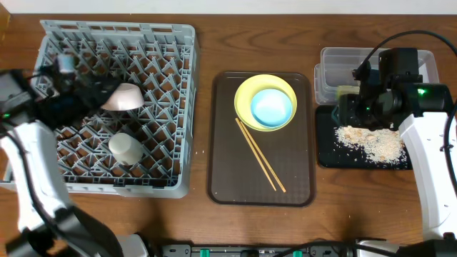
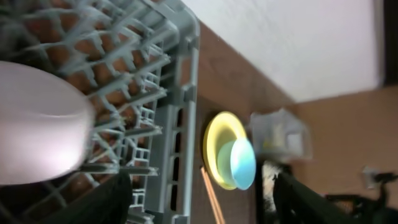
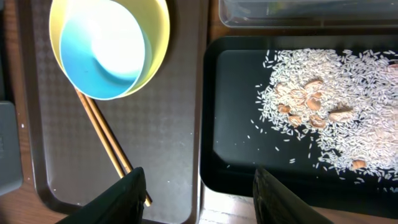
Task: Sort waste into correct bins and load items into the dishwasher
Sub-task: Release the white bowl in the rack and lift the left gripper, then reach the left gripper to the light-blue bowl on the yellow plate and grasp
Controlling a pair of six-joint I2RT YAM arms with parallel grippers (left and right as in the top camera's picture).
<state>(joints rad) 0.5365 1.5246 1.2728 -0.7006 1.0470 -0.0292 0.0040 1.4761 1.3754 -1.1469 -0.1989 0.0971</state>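
Beige rice grains (image 3: 323,118) speckle the glossy black rectangular tray (image 3: 230,124).

Rack (image 1: 191,107): pegs are sticking up throughout. White bowl (image 1: 123,96) and cup (image 1: 125,146) are taking the left-centre, and left arm (image 1: 18,93) is hanging over the left edge. Right-hand columns are sitting dish-free. Bare table (image 1: 205,107) strip is running between rack and brown tray (image 1: 225,171). On the tray, plate (image 1: 246,89) with blue bowl (image 1: 272,108) is blocking the top and chopsticks (image 1: 260,155) are cutting diagonally. Lower-left corner is lying bare. Right arm (image 1: 389,78) is covering clear tub (image 1: 330,68) and black tray (image 1: 327,153) top. Gap between trays is running narrow.
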